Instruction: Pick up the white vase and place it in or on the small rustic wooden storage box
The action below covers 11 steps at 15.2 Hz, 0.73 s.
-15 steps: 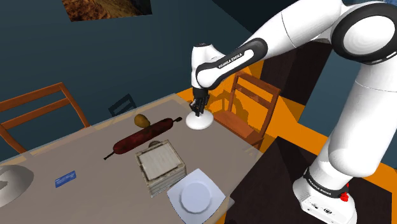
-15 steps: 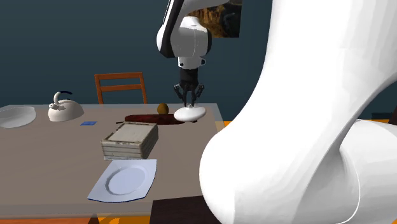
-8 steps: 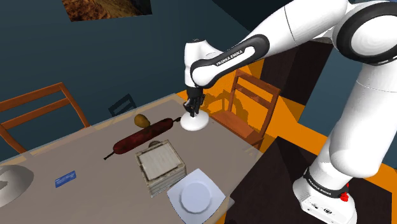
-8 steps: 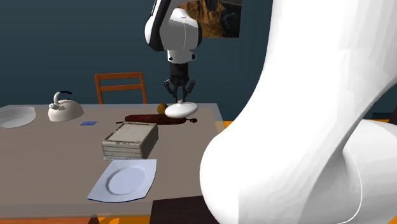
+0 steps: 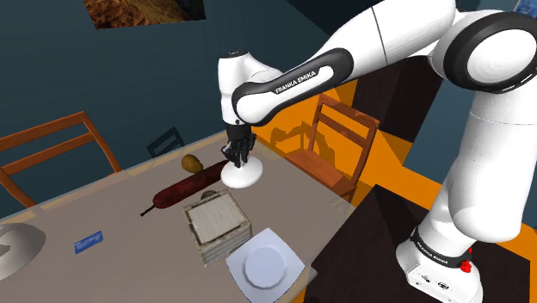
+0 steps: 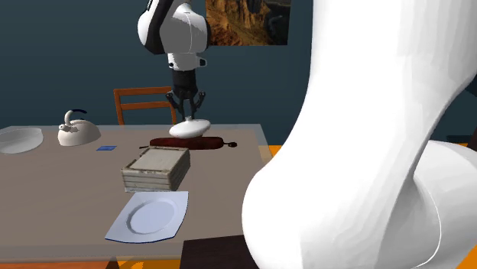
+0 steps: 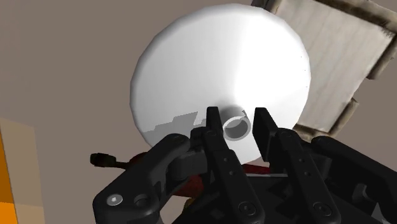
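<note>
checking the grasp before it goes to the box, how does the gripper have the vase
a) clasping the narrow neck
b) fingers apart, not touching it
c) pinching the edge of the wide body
a: in the wrist view the gripper is shut on the small round neck of the vase, with the wide white body spreading out beyond it.
</note>
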Each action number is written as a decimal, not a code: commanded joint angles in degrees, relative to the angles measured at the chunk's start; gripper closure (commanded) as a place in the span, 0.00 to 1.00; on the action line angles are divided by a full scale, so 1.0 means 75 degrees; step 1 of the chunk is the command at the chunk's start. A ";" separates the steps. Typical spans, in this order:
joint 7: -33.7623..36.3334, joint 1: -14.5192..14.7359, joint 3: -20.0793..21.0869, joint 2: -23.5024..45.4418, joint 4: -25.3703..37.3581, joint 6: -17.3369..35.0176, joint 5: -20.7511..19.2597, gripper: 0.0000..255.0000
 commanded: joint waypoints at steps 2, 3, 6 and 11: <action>0.0550 0.0347 0.0158 0.0324 0.0540 -0.0243 -0.0159 1.00; 0.0722 0.0467 0.0202 0.0455 0.0760 -0.0342 -0.0217 1.00; 0.1219 0.0843 0.0318 0.0895 0.1492 -0.0671 -0.0400 1.00; 0.1754 0.1307 0.0397 0.1526 0.2328 -0.0924 -0.0639 1.00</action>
